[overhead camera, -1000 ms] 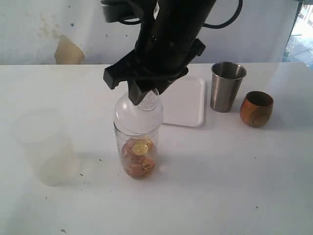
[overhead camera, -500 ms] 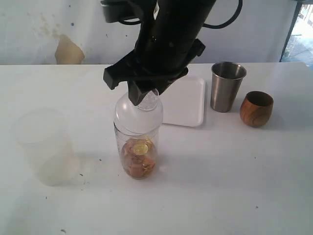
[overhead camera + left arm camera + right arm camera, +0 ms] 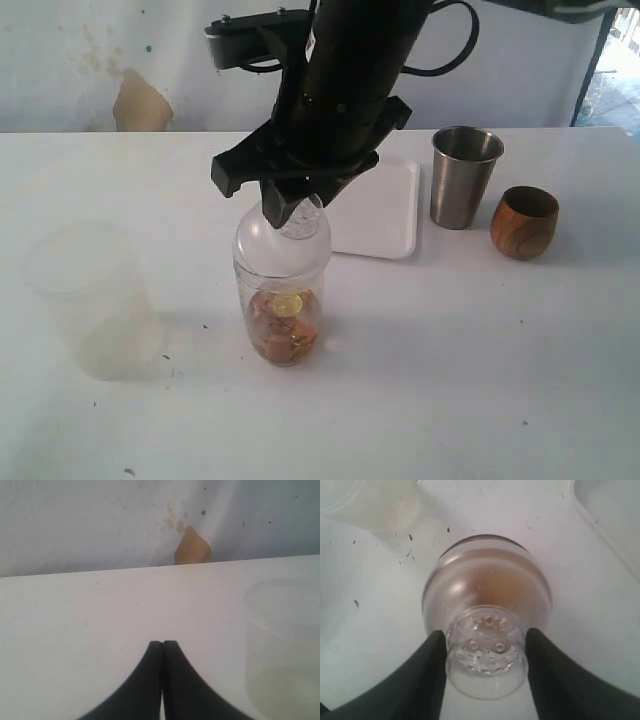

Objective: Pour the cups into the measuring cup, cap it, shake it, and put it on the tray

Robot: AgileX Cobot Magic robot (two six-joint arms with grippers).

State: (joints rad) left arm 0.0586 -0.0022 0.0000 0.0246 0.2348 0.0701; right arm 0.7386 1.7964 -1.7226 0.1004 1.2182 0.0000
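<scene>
I am holding the right gripper [image 3: 295, 213] pinched on the short round neck of the cap [image 3: 280, 248], a clear plastic dome whose neck top is showing small holes in the right wrist view. The cap is sitting on the measuring cup [image 3: 283, 315], a clear straight-sided cylinder standing upright on the white counter [image 3: 450, 390] with brown and gold round pieces lying at its bottom. Just behind it is lying the flat white tray [image 3: 390, 215] with rounded corners, and to its right the tapered steel tumbler [image 3: 464, 178] and the rounded wooden cup [image 3: 524, 222] are standing. A wide frosted cup [image 3: 90, 300] is standing well to the left. The left gripper [image 3: 162, 645] is hanging with fingers pressed together. Against a second ago, the dome is sitting slightly lower and straighter.
</scene>
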